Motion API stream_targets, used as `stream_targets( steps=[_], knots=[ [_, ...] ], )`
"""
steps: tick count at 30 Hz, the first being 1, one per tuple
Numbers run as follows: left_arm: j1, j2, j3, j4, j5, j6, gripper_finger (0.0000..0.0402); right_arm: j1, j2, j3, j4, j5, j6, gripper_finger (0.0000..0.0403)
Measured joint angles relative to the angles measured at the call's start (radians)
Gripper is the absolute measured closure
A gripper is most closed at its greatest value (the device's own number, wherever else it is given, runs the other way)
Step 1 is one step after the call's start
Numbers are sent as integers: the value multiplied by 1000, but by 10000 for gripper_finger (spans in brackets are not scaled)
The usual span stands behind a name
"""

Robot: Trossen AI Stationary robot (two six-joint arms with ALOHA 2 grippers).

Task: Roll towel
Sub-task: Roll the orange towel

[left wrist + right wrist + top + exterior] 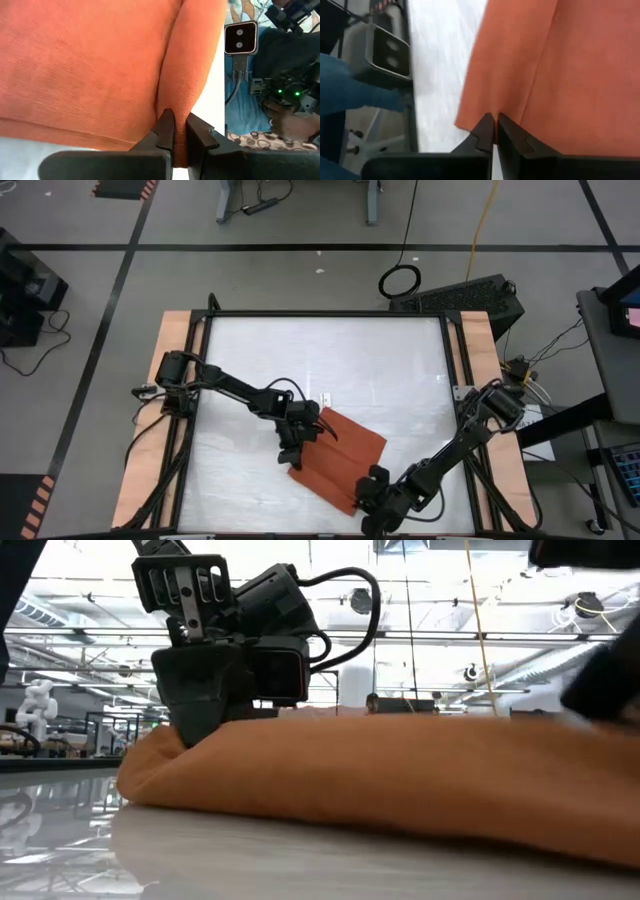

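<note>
Towel (342, 456), a rust-orange, plain soft cloth rectangle, lies skewed on the white glossy table (380, 370), in the near half and a little right of the middle, folded over so that a doubled edge shows. Both dark two-finger hands are down on it. The left hand (178, 132) sits at the towel's left corner, starting to open on a raised fold of the cloth, with orange fabric still between its fingertips (166, 125). The right hand (494, 127) is at the towel's near corner by the table's front edge, its fingertips (484, 129) pressed together on the cloth's edge where two layers meet. From table height the towel reads as a low orange mound under the left hand (205, 705).
</note>
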Motion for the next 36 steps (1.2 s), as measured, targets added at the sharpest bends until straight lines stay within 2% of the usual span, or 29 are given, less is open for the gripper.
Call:
stream_targets(
  steps=[3, 9, 17, 22, 26, 28, 31, 36],
  knots=[
    [0, 0, 0, 1, -12, 7, 375, -6, 35, 2, 17, -42, 42, 395],
    [-1, 0, 1, -48, -62, 75, 355, -4, 56, 5, 34, -43, 111, 399],
    [13, -36, -2, -123, -110, 183, 272, 1, 58, 3, 7, -64, 139, 399],
    [41, -118, -6, -229, -211, 308, 231, 2, 58, 3, -6, -87, 146, 399],
    [53, -189, -5, -363, -328, 435, 222, 3, 59, 2, -11, -109, 147, 399],
    [50, -230, -5, -380, -342, 492, 221, 3, 59, 2, -11, -109, 148, 399],
    [2, -293, -3, -373, -359, 581, 221, 3, 60, 2, -10, -109, 150, 399],
    [-128, -344, -2, -273, -440, 746, 221, 3, 60, 1, -9, -109, 157, 399]
  ],
)
